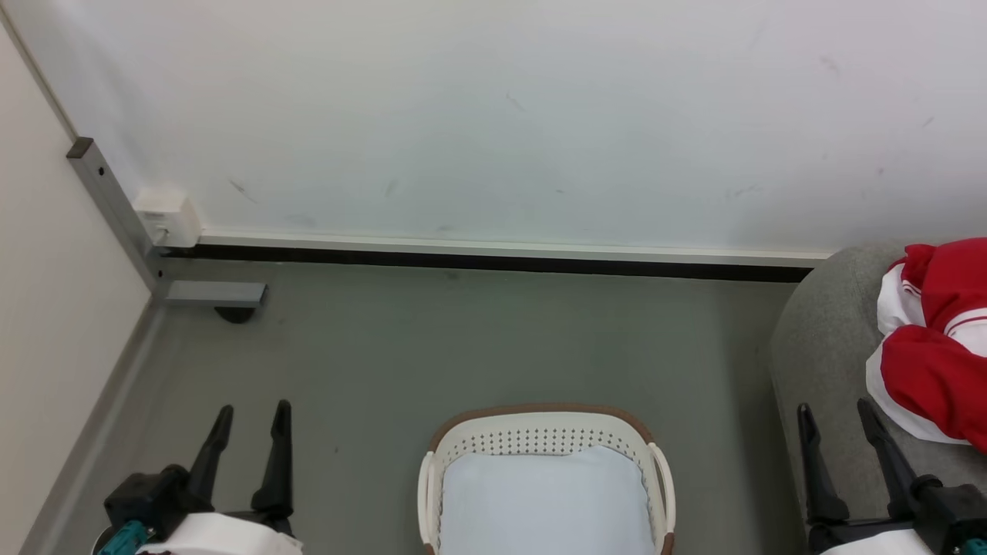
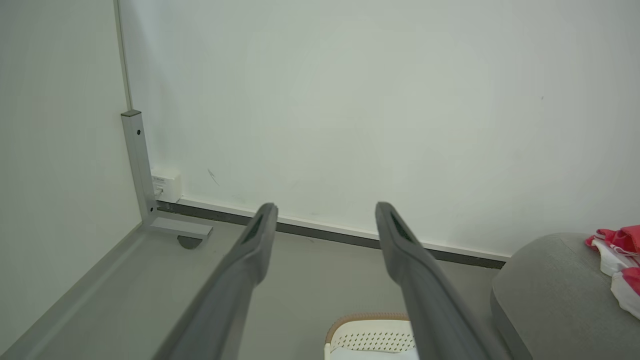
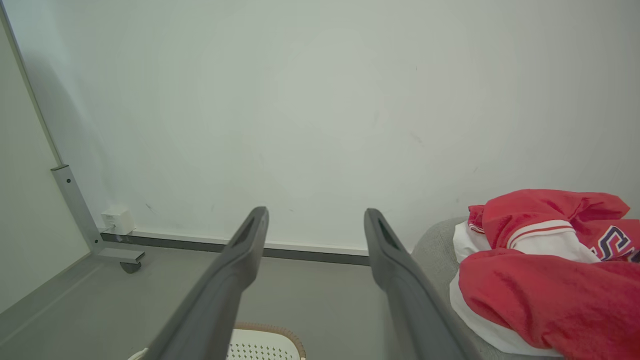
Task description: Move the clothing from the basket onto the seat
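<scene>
Clothing (image 1: pixel 937 339) heaped on seat (image 1: pixel 817 347), right edge of frame. Basket (image 1: pixel 540 420) bottom centre on floor (image 1: pixel 463 347), pale cushion (image 1: pixel 544 501) inside. Left claw (image 1: pixel 254 406) lower left, right claw (image 1: pixel 833 405) lower right: both spread wide apart, nothing held.

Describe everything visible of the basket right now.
The basket is small, oval, cream plastic with perforated walls, a brown rim and side handles. It stands upright on the grey floor, left of the seat and apart from it. A flat pale bluish-white cushion lies in it; its near end is cut off.
</scene>
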Tool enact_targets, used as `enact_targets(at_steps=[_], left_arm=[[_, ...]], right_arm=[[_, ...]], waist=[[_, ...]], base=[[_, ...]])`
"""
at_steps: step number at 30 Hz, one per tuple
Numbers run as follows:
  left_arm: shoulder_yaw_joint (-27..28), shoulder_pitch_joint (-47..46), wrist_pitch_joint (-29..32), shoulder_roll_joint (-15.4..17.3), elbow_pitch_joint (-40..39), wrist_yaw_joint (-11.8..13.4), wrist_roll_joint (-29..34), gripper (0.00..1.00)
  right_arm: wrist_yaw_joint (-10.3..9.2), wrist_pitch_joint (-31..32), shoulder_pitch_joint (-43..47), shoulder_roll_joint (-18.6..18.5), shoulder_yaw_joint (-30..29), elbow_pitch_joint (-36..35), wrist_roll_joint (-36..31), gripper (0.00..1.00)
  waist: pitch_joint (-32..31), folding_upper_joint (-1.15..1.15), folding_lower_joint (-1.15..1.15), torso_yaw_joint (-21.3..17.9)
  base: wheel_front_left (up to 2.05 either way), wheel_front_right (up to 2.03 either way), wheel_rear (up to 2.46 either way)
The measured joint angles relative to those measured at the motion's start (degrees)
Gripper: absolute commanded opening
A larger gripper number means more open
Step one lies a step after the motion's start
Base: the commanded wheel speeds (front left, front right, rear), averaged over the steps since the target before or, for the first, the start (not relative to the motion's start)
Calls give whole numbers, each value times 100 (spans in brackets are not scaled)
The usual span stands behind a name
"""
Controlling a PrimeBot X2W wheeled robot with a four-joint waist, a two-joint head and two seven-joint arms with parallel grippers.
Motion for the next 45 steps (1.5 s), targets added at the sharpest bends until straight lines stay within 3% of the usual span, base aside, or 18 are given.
enact_targets(at_steps=[11,31,32,37,45], left_arm=[[226,-1,0,-200,143,-85,253,100],[64,-2,0,-204,119,-98,130,100],[54,6,1,-220,163,-100,133,0],[35,193,47,-316,386,-100,107,0],[104,201,296,-333,357,-100,-687,0]], right_arm=[[0,0,-25,100,165,15,-24,100],[0,0,-45,131,51,14,-21,100],[0,2,-29,132,63,52,-18,0],[0,45,128,155,88,291,52,0],[0,286,131,159,16,289,896,0]], waist=[[16,0,0,-108],[4,0,0,-153],[5,0,0,-154],[5,0,0,-155],[7,0,0,-154]], base=[[0,0,0],[0,0,0],[0,0,0],[0,0,0],[0,0,0]])
